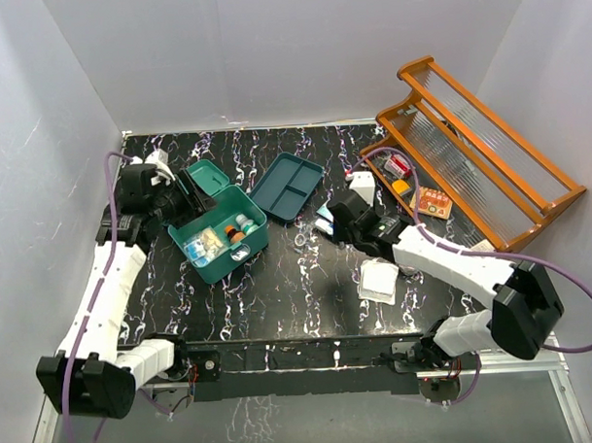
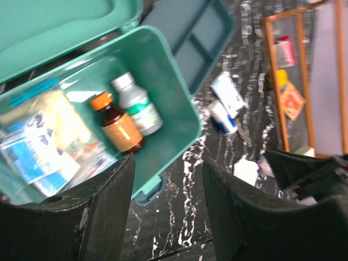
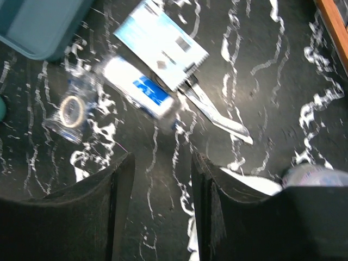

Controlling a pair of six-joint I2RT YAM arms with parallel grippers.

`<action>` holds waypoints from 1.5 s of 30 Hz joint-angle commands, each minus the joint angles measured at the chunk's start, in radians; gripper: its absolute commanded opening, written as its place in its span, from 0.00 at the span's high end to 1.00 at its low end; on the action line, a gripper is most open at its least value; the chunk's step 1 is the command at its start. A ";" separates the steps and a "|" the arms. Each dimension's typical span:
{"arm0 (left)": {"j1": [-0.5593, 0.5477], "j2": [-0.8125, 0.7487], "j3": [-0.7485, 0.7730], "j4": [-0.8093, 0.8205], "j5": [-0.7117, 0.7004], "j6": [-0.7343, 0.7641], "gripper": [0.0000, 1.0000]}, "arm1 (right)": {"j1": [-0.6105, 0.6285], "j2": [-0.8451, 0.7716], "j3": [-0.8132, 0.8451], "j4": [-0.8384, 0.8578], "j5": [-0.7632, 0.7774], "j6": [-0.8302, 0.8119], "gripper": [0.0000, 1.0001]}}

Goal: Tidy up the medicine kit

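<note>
Left fingers (image 2: 103, 212) gaped empty by the medicine kit (image 2: 174, 81); right fingers (image 3: 81, 217), also empty, might knock the blue-white packet (image 3: 142, 89) aside if descending off-centre.

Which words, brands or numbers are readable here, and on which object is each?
None is readable. The brown bottle, the white bottle, the packets in the medicine kit, the white box and the tube on the table carry print, all too blurred or small.
</note>
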 commanded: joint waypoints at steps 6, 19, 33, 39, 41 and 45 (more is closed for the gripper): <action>-0.002 -0.189 -0.043 0.191 0.242 0.116 0.37 | -0.018 -0.126 -0.124 -0.240 0.074 0.265 0.49; -0.002 -0.278 -0.031 0.123 0.278 0.134 0.30 | -0.036 -0.140 -0.292 -0.278 0.014 0.463 0.50; -0.002 -0.267 0.021 0.016 0.288 0.154 0.28 | -0.041 -0.157 -0.430 -0.080 -0.103 0.491 0.70; -0.002 -0.279 -0.036 0.069 0.367 0.122 0.27 | -0.042 -0.126 -0.398 -0.061 -0.103 0.446 0.90; -0.002 -0.282 -0.055 0.098 0.395 0.106 0.27 | -0.041 -0.128 -0.381 -0.051 -0.102 0.424 0.92; -0.002 -0.272 -0.083 0.151 0.448 0.053 0.26 | -0.041 -0.127 -0.346 0.056 -0.151 0.334 0.93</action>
